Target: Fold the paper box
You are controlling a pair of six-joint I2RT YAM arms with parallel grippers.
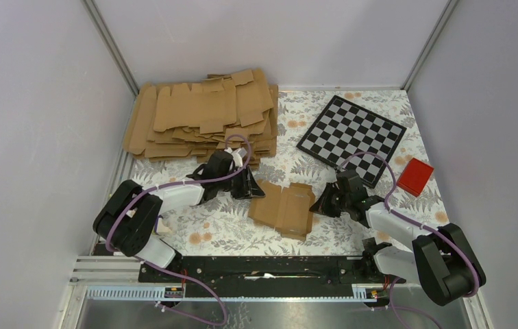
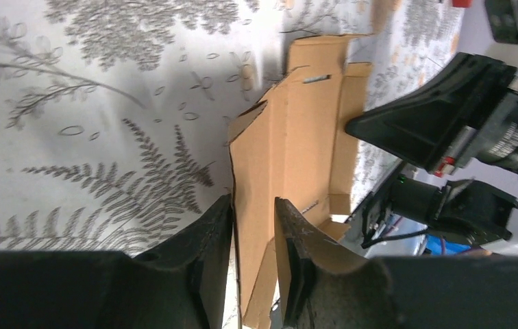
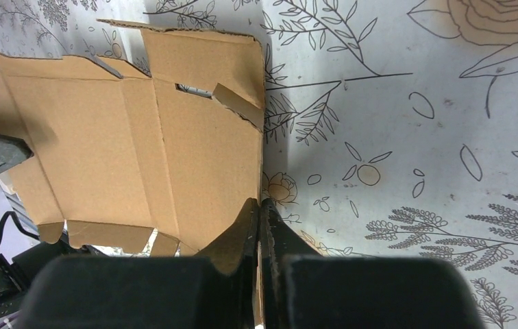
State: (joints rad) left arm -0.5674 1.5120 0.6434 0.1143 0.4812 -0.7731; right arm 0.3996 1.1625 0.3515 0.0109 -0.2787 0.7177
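Nearest the bases, the right end effector is clamped tight. Its fingers are together on the right-hand edge of the brown kraft paper box, a die-cut cardboard blank with flaps. The blank lies on the floral-patterned bench between the two arms. Across from it, the left end effector has its fingers parted. The blank's left edge stands in the gap with neither pad clearly pressing it, so that side is open and not gripping.

Here's the worry: only one side has hold. If the right arm pushes or lifts to set a crease, the blank could pivot about that single pinch and swing out of the left gap. The thin card could also buckle away from its score lines. The pinch sits right at the edge, about midway along it, so a tug could slip it free or tear a flap. And if the left fingers shut off-line, they may crush a small tab rather than a panel.

From above, the box looks unfolded. Its long axis seems to run across the bench from one end effector to the other, with the left end a touch farther back. The right edge looks slightly lifted, with shadow beneath it.

Farther back, the big heap of flat brown cardboard blanks sits just behind the left end effector, where a wide swing could snag it. The black-and-white checkerboard and the small red block lie well apart from the box, far right.
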